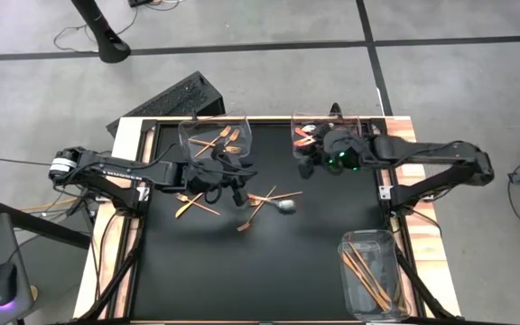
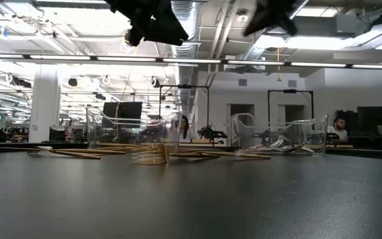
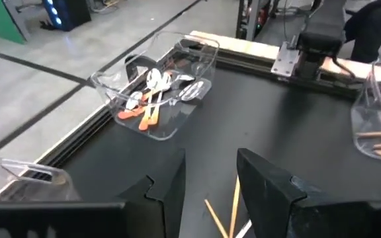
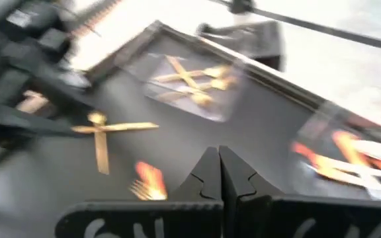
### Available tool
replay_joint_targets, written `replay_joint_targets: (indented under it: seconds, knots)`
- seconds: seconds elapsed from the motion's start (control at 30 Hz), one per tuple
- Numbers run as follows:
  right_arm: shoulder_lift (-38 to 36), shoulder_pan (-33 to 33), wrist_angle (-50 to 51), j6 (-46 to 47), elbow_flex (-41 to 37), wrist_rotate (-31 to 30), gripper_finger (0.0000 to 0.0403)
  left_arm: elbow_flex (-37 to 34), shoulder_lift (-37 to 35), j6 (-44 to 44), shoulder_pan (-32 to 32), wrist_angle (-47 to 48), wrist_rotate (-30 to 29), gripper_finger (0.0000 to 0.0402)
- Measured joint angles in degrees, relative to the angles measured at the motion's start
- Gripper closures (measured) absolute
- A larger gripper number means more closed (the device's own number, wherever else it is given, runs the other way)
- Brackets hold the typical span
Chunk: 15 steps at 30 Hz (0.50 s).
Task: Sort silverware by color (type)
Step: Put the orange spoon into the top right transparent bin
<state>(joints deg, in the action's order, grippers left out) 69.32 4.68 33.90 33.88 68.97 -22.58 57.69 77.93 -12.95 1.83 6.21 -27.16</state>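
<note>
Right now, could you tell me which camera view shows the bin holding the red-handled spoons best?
The left wrist view: the clear spoon bin sits in the frame's upper left, with silver bowls and red-orange handles plainly visible. The high view shows it small, partly under the right hand. The low view shows only its clear wall side-on. The right wrist view gives a blurred corner.

Copper forks point(image 1: 262, 200), spoon point(image 1: 286, 207) loose mid-table.

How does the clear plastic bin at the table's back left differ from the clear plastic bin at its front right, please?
The clear back-left bin holds copper-gold forks lying crossed; the clear front-right bin holds long slim gold sticks lying roughly parallel. The back-left bin has the left gripper just in front of it; the front-right bin has no arm near it. Both are transparent, open-topped and rest on the black table.
</note>
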Motion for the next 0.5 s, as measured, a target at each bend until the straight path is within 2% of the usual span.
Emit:
replay_joint_targets:
  seconds: [0.17,0.27,0.37,0.5]
  knots:
    - [-5.16,5.15,10.14,-2.47,0.02,0.91,0.0402,-0.02,-0.45,-0.63,-0.02,2.25,-0.07,0.0278]
    - [-6.17,9.40,14.88,-4.36,0.03,6.68,0.0397,-0.02,-0.50,-0.63,-0.08,2.70,-0.15,0.0278]
    - [-4.29,12.40,16.59,-7.85,0.02,13.81,0.0371,-0.02,-0.19,-0.40,-0.62,3.34,-1.06,0.0278]
    - [1.56,11.81,16.06,-12.50,0.02,20.69,0.0337,-0.04,0.09,-0.99,-2.21,4.89,-3.64,0.0278]
